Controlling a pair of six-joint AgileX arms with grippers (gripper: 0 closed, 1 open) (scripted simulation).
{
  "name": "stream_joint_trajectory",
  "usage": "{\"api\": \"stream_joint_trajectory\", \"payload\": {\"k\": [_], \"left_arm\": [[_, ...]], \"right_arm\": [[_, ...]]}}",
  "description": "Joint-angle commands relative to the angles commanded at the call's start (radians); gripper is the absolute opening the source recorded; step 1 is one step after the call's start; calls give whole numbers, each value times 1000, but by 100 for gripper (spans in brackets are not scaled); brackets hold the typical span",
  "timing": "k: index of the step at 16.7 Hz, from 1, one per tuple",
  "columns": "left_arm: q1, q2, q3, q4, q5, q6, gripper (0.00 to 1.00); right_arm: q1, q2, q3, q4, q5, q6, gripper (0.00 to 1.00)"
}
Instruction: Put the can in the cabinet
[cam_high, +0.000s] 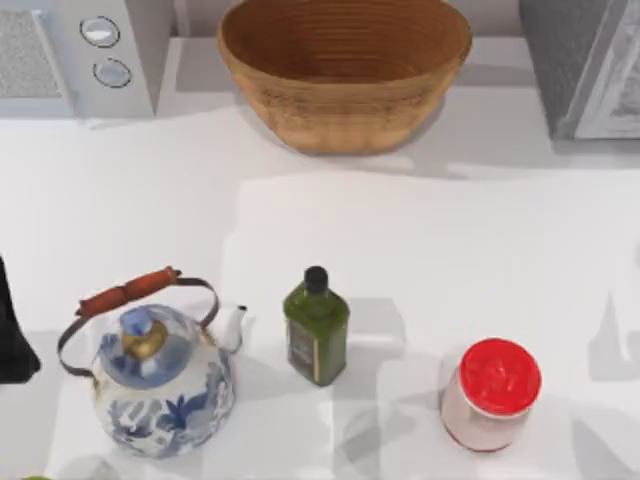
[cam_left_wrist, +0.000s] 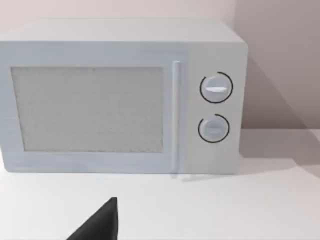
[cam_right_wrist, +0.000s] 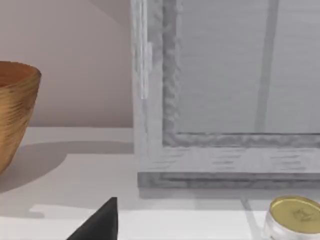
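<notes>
A dark finger of the left pincer (cam_left_wrist: 100, 222) juts into the left wrist view, aimed at a pale microwave (cam_left_wrist: 120, 97) with two round dials; whether that pincer is apart or together cannot be told. The left arm (cam_high: 15, 330) sits at the left edge of the white desk (cam_high: 450, 240) in the top view. The right pincer (cam_right_wrist: 100, 222) likewise shows a single dark fingertip, its spread impossible to judge, facing the grey cabinet (cam_right_wrist: 225, 95) at the desk's rear right, with a small gold-topped jar (cam_right_wrist: 295, 215) below it. The can (cam_high: 490, 393) stands upright at the front right of the desk, apart from the green bottle (cam_high: 317, 325) and the blue-and-white kettle (cam_high: 160, 370) to its left; a woven basket (cam_high: 345, 70) sits at the back. The can looks rigid, light and smooth-walled, probably slippery; a firm sideways hold on the pale wall below the red lid seems the soundest grip.
</notes>
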Motion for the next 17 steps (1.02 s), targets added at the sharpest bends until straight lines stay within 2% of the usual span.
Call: {"api": "stream_joint_trajectory", "payload": {"k": [4,7,11,17], "left_arm": [[0,0,0,0,0,0,100],[0,0,0,0,0,0,100],[0,0,0,0,0,0,100],[0,0,0,0,0,0,100]], "right_arm": [[-9,28,17,31,-13,0,100],[-38,145,76,155,-66,-7,100],[-88,440,179,464,-179,-34,100],[-189,1125,286,1014,-324,-77,100]]}}
